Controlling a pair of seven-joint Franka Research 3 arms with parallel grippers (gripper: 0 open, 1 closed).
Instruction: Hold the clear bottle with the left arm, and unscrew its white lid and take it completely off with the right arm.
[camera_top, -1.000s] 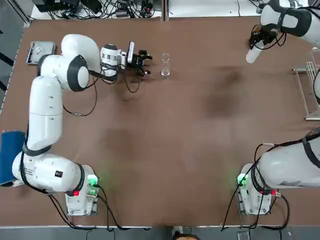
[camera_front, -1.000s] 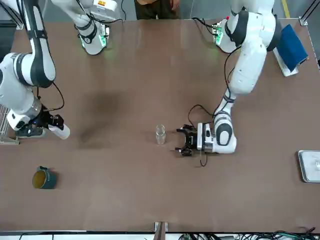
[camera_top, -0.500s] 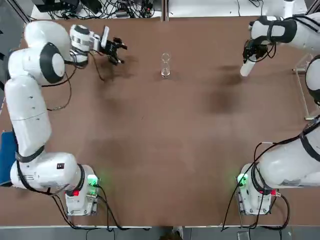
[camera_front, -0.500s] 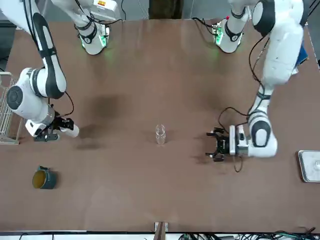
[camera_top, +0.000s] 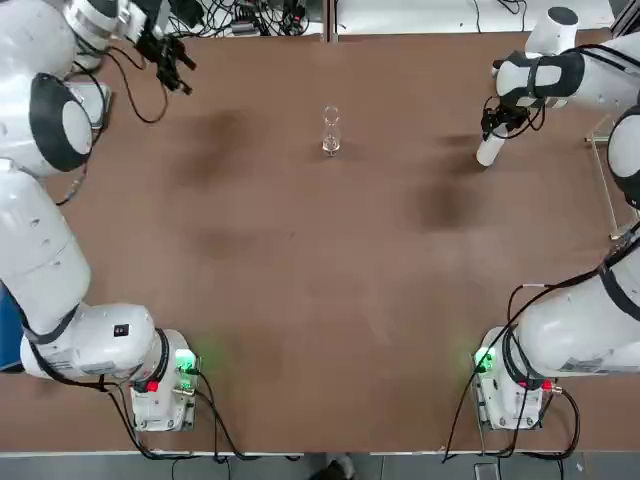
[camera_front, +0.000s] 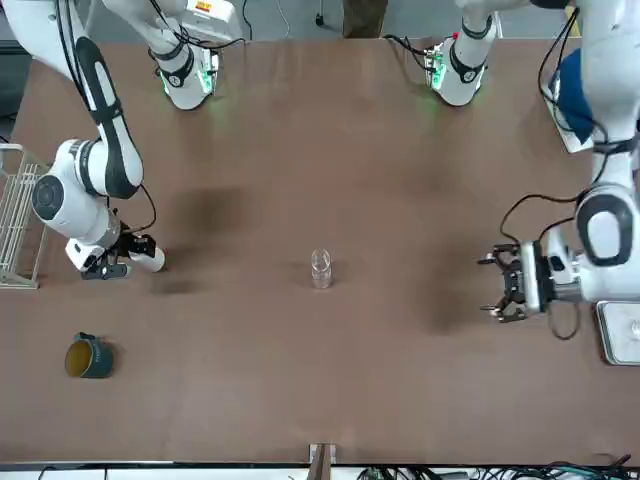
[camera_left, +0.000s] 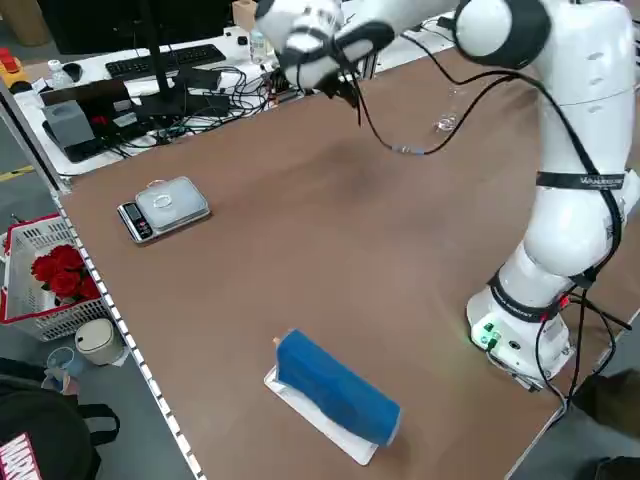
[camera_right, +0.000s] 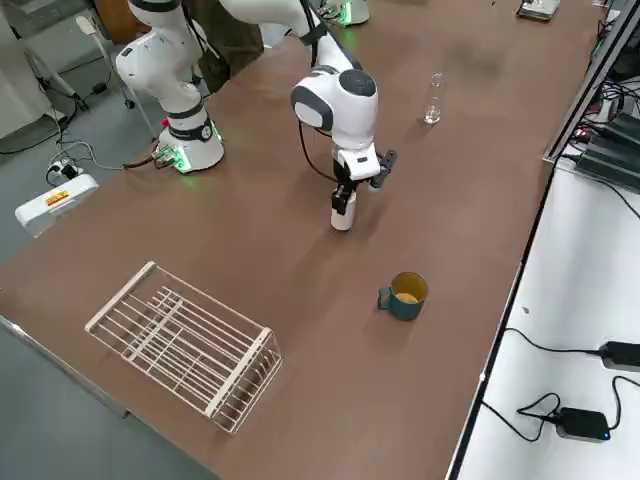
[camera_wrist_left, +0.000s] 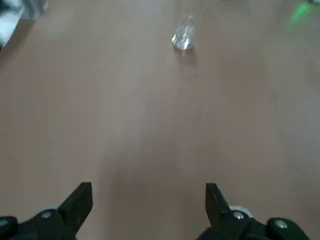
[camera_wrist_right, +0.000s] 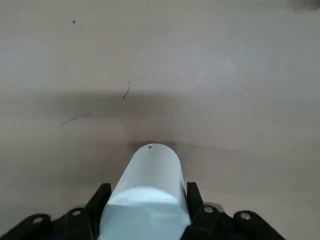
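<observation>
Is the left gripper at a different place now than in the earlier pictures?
Yes. In the front view, the left gripper moved away from the clear bottle, toward the metal tin.

Small clear glass bottle (camera_front: 321, 269) standing upright on the brown table (camera_front: 250, 400), between the two arms. White cylindrical lid (camera_wrist_right: 152, 185) sitting between the right gripper's fingertips (camera_wrist_right: 145, 200), on the robot's right. Black left gripper (camera_front: 507, 284) hovering on the robot's left, well apart from the bottle. Teal mug (camera_front: 90, 357) resting beyond the right gripper; white wire rack (camera_right: 190, 345) lying at the table's right side.
</observation>
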